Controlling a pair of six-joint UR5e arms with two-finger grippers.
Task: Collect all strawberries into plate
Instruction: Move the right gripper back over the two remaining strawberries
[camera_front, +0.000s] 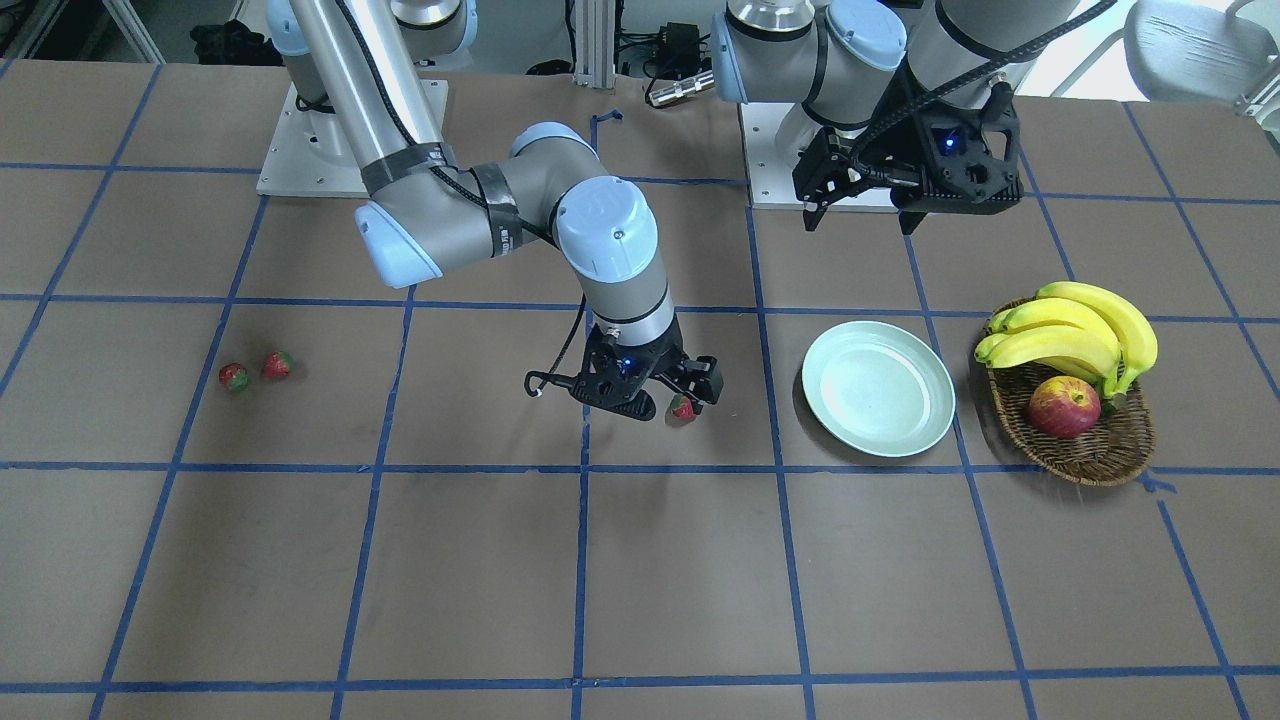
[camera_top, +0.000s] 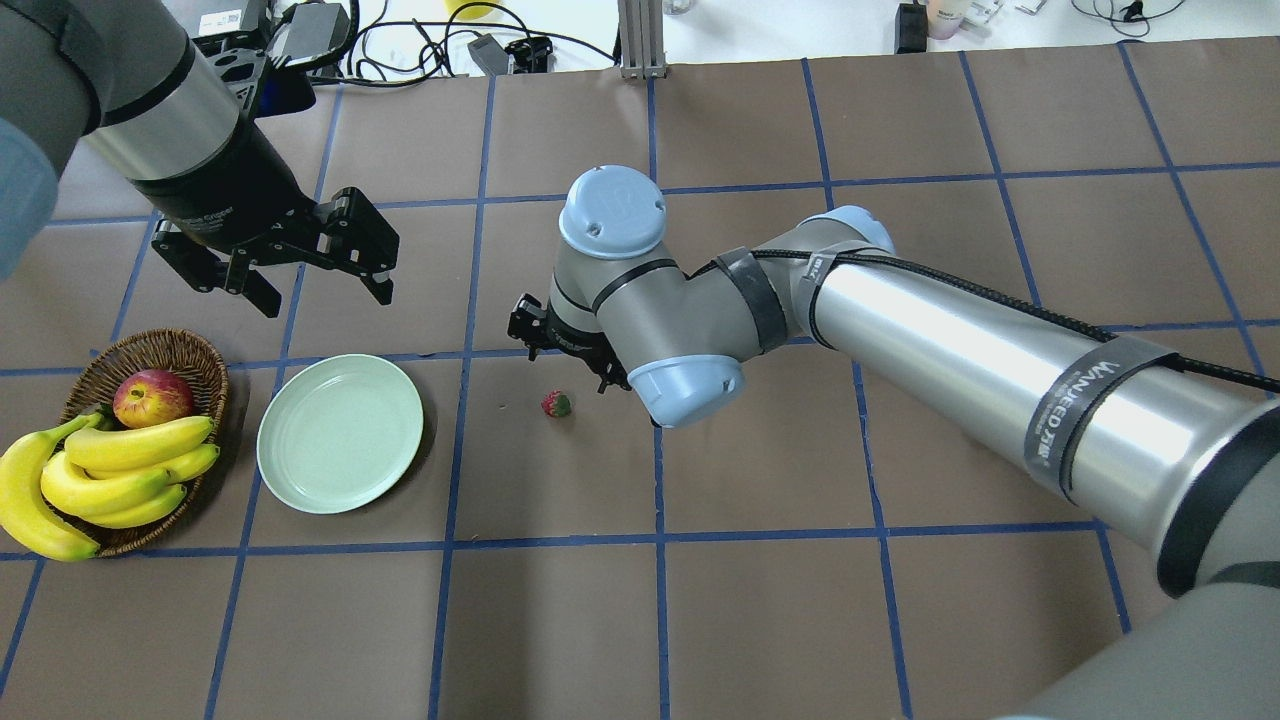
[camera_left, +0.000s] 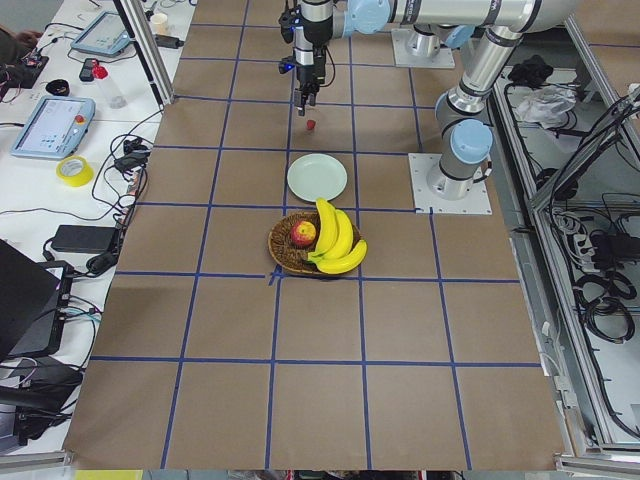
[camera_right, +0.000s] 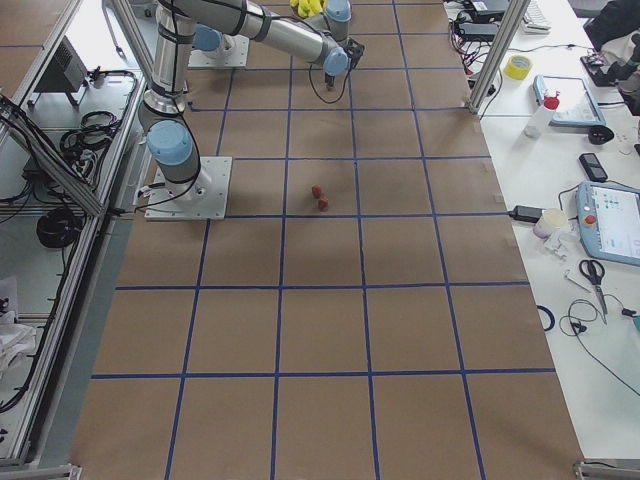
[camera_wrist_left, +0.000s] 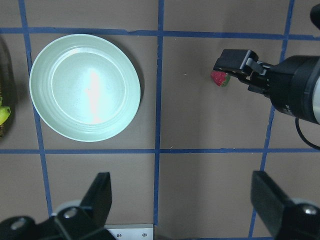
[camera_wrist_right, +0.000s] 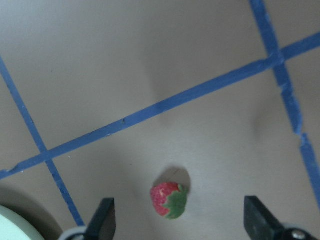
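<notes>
One strawberry (camera_wrist_right: 169, 200) lies on the brown table, right of the empty mint-green plate (camera_top: 340, 432) in the overhead view. My right gripper (camera_wrist_right: 180, 220) hangs open just above it, a finger on each side, not touching it. The front view shows the same strawberry (camera_front: 683, 407) between those fingers (camera_front: 705, 385). Two more strawberries (camera_front: 234, 377) (camera_front: 278, 365) lie close together far out on my right side. My left gripper (camera_top: 328, 298) hovers open and empty behind the plate (camera_wrist_left: 85, 87).
A brown wicker basket (camera_front: 1090, 450) with bananas (camera_front: 1080, 330) and a red-yellow apple (camera_front: 1063, 407) stands on the plate's far side from the strawberries. Blue tape lines grid the table. Cables and devices lie on side benches beyond the table's edges.
</notes>
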